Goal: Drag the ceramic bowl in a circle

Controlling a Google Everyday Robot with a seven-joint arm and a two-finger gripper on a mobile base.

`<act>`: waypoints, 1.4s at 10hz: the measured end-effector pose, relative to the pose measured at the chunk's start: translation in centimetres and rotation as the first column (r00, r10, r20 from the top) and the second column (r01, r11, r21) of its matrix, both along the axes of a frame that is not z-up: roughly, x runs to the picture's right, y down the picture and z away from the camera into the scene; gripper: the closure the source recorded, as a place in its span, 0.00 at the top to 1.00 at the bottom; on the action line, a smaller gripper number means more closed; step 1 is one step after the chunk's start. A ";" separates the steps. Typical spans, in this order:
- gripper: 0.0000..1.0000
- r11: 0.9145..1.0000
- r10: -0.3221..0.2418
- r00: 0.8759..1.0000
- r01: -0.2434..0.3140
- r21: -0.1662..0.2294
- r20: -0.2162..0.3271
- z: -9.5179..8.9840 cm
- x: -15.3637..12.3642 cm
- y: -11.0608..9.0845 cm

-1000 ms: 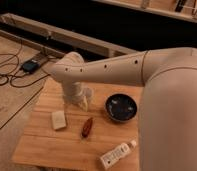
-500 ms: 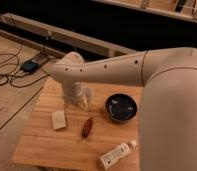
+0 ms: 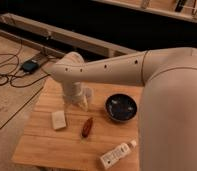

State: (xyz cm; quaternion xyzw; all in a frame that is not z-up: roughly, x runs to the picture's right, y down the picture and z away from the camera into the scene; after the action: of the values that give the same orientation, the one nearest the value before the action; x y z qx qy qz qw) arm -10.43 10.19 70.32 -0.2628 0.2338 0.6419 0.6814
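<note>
- Four objects rest on the light wooden slatted tabletop [image 3: 42, 145].
- Right of the table's middle and toward the back sits the round, shallow, glossy navy-black ceramic bowl [image 3: 121, 107], with pale specks showing inside it. It stands upright, close to the broad white shell of the robot at the right of the view.
- The long white robot arm [image 3: 107, 70] reaches from the right across to the left of the view, then bends downward over the back-left part of the table.
- At the arm's lower end, the gripper [image 3: 75, 101] hangs well above the tabletop, apart from the bowl and not touching it. Whether it is open or closed cannot be told from this angle.
- Nearer the front lie a pale squarish block [image 3: 58, 120], a slim reddish-brown oblong object [image 3: 86, 127] and a white bottle on its side with a dark-printed label [image 3: 117, 155]. The bottle is closest to the front edge.
- On the floor at the left, black cables [image 3: 7, 75] run to a small dark blue box [image 3: 29, 65].
- Compared with half a second and a full second earlier, the bowl, the other items and the arm all sit in the same places, with no visible shift.
</note>
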 end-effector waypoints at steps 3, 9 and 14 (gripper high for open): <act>0.65 1.000 0.000 1.000 0.000 0.000 0.000 0.0 0.0 0.0; 0.65 0.999 -0.036 0.999 0.036 0.005 0.002 0.4 0.3 -0.2; 0.65 0.986 -0.168 0.984 0.166 0.032 0.058 4.8 5.8 -4.0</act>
State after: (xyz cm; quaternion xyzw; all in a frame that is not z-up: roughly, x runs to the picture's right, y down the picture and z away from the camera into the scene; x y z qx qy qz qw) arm -4.68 6.23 75.14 -0.2524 0.2253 0.5773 0.7431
